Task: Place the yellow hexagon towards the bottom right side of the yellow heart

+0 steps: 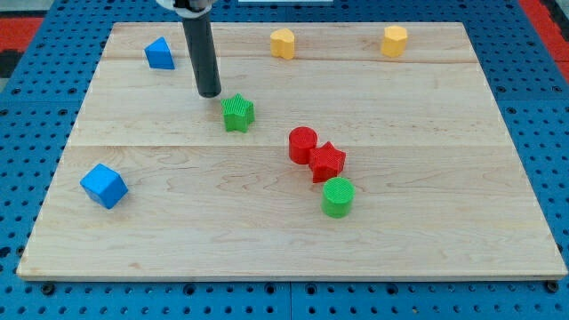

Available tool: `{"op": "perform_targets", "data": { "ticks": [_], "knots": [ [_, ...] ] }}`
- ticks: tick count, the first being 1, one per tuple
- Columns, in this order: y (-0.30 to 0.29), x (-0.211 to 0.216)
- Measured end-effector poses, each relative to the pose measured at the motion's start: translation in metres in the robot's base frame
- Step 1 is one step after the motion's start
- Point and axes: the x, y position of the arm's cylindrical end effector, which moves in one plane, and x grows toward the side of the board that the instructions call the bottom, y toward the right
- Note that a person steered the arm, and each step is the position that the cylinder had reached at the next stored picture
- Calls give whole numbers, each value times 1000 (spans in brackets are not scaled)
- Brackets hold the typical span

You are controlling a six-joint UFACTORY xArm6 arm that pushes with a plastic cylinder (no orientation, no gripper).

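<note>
Surface: pale wooden board (427,213) on a blue pegboard.
Claw: none; my tip (210,93) is a bare rod, just up-left of the green star (237,113).
Task blocks: yellow hexagon (395,40) well right of the yellow heart (282,43), both near the top edge.
Advice: circle behind the hexagon's right side, push left and slightly down, stopping short of the heart.

no legible text, labels, brands or nos. anywhere, blocks and board all unmarked
</note>
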Motion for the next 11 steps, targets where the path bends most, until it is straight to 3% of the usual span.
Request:
{"op": "perform_targets", "data": {
  "ticks": [2,3,4,5,6,7,8,9,11],
  "knots": [
    [80,33],
    [92,14],
    [210,8],
    [311,-27],
    [348,-72],
    [344,-109],
    [283,-116],
    [270,-117],
    [290,-122]
  ]
}}
